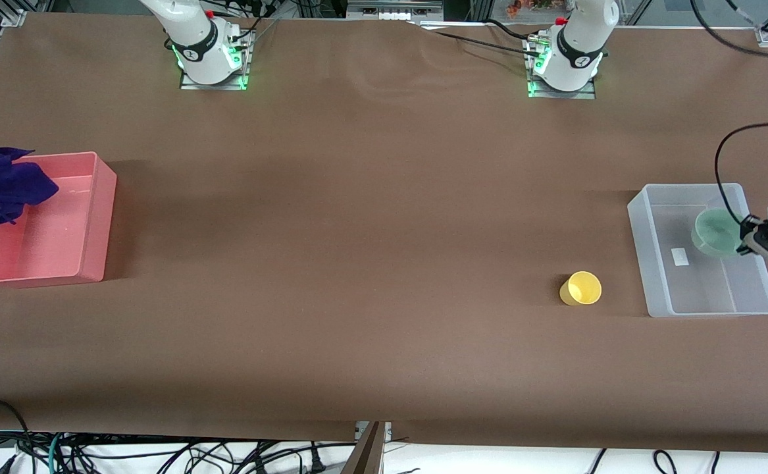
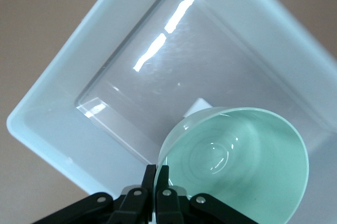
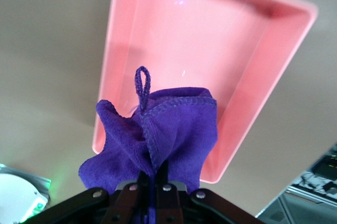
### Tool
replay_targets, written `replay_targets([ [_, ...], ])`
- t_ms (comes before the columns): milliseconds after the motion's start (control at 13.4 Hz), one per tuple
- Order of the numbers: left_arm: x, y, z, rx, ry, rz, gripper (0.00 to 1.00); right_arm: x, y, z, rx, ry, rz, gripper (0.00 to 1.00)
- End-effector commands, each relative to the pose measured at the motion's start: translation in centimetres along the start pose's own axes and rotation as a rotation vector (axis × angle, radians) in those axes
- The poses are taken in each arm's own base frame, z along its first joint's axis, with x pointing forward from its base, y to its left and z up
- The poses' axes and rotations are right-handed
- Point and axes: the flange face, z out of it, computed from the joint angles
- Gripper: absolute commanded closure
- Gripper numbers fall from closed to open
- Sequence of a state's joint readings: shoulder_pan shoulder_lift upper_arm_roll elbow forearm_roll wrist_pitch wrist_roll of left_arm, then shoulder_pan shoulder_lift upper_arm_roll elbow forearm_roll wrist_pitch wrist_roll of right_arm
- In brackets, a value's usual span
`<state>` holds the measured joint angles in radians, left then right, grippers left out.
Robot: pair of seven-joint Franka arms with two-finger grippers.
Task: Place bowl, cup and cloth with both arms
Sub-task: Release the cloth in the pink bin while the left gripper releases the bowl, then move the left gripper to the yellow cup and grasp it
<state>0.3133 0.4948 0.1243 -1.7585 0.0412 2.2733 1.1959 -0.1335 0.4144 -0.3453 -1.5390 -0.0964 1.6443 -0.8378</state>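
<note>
My left gripper [image 1: 745, 242] is shut on the rim of the mint-green bowl [image 1: 716, 232] and holds it over the clear plastic bin [image 1: 660, 263]. The left wrist view shows the bowl [image 2: 237, 166] pinched at its rim between my fingers [image 2: 157, 179], with the bin [image 2: 79, 145] below. My right gripper [image 3: 158, 174] is shut on the purple cloth [image 3: 158, 134] and holds it over the pink bin [image 3: 174, 34]. In the front view the cloth [image 1: 2, 184] hangs over the pink bin's [image 1: 94, 217] outer end. The yellow cup [image 1: 581, 288] stands on the table beside the clear bin.
The brown table [image 1: 357, 230] lies between the two bins. The arm bases [image 1: 209, 52] stand at the table's edge farthest from the camera. A white label [image 1: 680, 256] lies on the clear bin's floor. Cables hang under the table's near edge.
</note>
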Motion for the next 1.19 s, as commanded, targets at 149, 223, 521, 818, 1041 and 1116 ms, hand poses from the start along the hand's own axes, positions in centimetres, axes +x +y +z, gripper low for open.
replay_targets([
  [149, 1.5, 0.0, 5.2, -0.014, -0.013, -0.037, 0.33, -1.7, 1.8, 10.6, 0.008, 0.013, -0.038, 1.00],
  [223, 1.9, -0.1, 4.4, -0.006, -0.009, -0.032, 0.00, -1.5, 1.9, 11.6, 0.006, 0.014, -0.037, 1.00],
  [521, 5.3, 0.6, -4.7, 0.078, 0.069, -0.023, 0.00, -0.9, 1.7, 9.4, 0.018, 0.067, -0.014, 0.00],
  [818, 13.3, 6.7, -10.6, -0.009, 0.046, -0.217, 0.00, 2.7, -3.9, -4.3, 0.033, 0.093, -0.034, 0.00],
  [1041, 18.8, 10.3, -9.7, -0.100, 0.088, -0.383, 0.00, 5.2, -12.0, -11.0, 0.021, 0.112, 0.026, 0.00],
  [1116, 20.2, 11.2, -8.1, -0.148, 0.097, -0.424, 0.00, 5.9, -14.8, -12.6, 0.018, 0.129, 0.065, 0.00],
])
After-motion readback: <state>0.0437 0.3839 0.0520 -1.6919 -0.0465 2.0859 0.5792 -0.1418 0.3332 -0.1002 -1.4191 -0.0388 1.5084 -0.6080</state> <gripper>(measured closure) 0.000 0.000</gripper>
